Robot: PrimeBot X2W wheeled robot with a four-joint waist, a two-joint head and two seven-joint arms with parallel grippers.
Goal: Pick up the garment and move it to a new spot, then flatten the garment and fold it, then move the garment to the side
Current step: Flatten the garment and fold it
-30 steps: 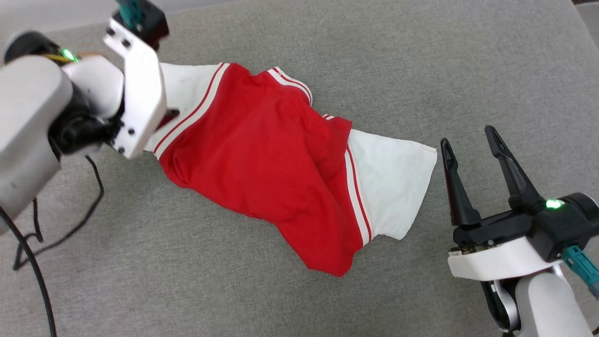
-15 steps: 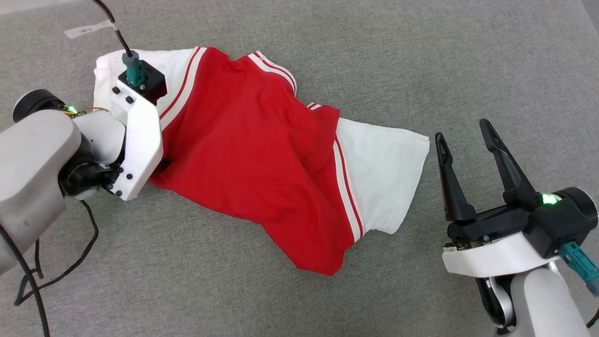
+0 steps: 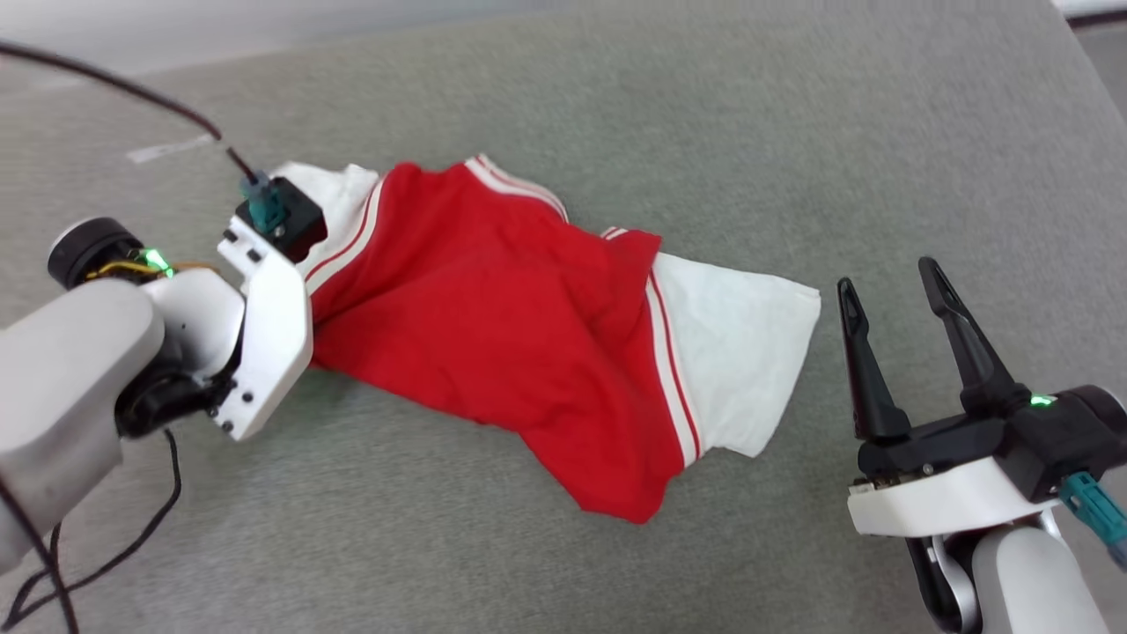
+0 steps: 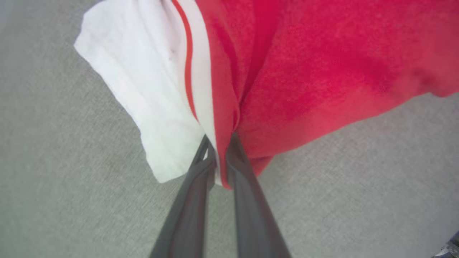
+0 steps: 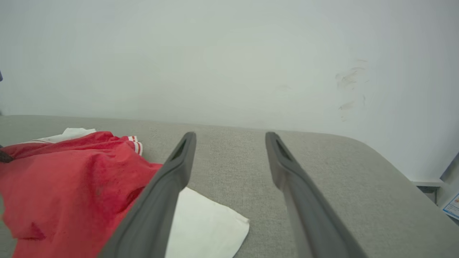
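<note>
On the grey fabric surface [image 3: 704, 132], left gripper [image 4: 220, 138] pinches the garment [image 3: 493, 343] (sleeve seam); right gripper [image 3: 887, 275] gapes apart.

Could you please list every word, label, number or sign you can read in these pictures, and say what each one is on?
Nothing is legible.
Pale strip on the grey surface: any writing too blurred to read.
Blue-and-white card past the surface's edge in the right wrist view: too small to read.
Garment: no print or label visible.
</note>
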